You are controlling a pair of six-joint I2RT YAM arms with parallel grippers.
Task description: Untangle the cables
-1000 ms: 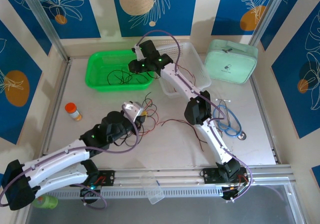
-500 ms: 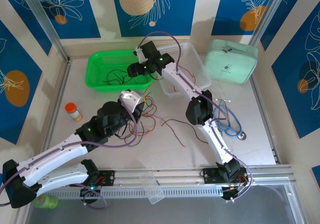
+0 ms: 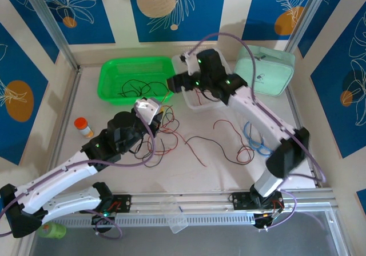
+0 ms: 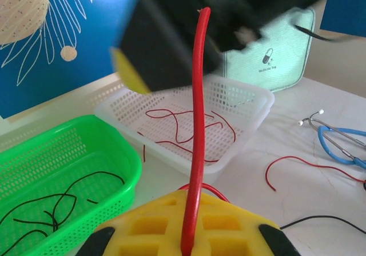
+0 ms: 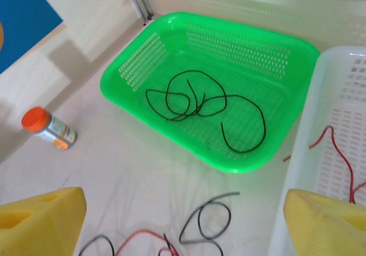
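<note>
Seen from above, the left claw (image 3: 150,108) is pressed together on a single red cable (image 4: 198,113), which in the wrist view rises straight up from between its yellow fingers (image 4: 229,230). Just below and beside that claw, a loose tangle of thin red and black cables (image 3: 163,136) lies on the pale counter (image 3: 194,173), and more red strands (image 3: 231,139) trail off to the right. The right claw (image 3: 175,84) hangs with its jaws wide apart (nothing between them), near the gap between a green basket (image 3: 108,76) and a white basket (image 4: 251,99). Coiled in the green basket are black cables (image 5: 200,99); in the white basket lie red cables (image 4: 183,124). An orange-capped bottle (image 3: 84,127) stands on the counter well to the left.
</note>
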